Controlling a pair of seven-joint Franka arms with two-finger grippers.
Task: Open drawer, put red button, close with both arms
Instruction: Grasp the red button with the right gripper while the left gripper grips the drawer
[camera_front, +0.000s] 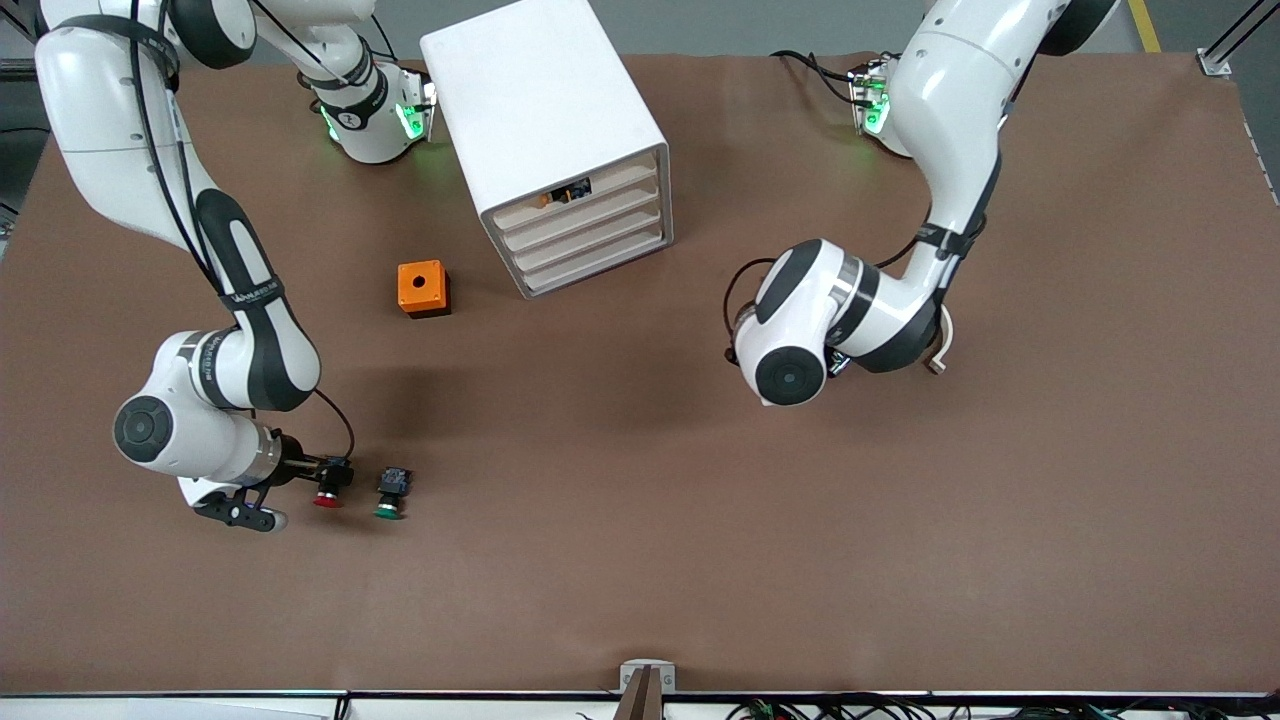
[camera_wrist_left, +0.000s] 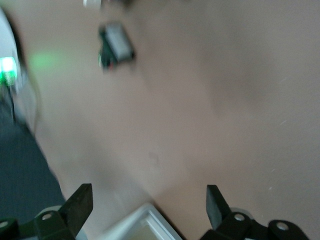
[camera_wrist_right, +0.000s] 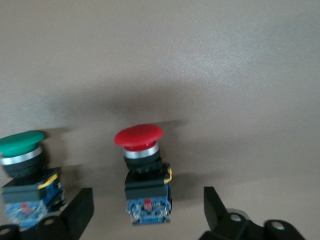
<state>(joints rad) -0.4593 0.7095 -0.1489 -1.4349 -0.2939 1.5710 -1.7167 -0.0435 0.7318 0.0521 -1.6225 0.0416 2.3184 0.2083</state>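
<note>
The red button (camera_front: 329, 492) stands on the table near the front camera at the right arm's end, next to a green-capped button (camera_front: 392, 494). My right gripper (camera_front: 335, 474) is low at the red button. In the right wrist view the red button (camera_wrist_right: 144, 172) sits between my open fingers (camera_wrist_right: 80, 210), which do not touch it. A white tray corner, the drawer (camera_wrist_left: 145, 226), shows under my open, empty left gripper (camera_wrist_left: 150, 207). In the front view the left gripper (camera_front: 932, 362) is mostly hidden under its wrist, with a pale drawer edge (camera_front: 943, 335) beside it.
The white cabinet (camera_front: 545, 120) stands at the back middle, three drawers shut and a dark gap at its top slot (camera_front: 570, 190). An orange box (camera_front: 423, 288) sits to the left of it. The green button (camera_wrist_right: 25, 170) is beside my right gripper's left finger. A small dark object (camera_wrist_left: 116, 46) lies on the table.
</note>
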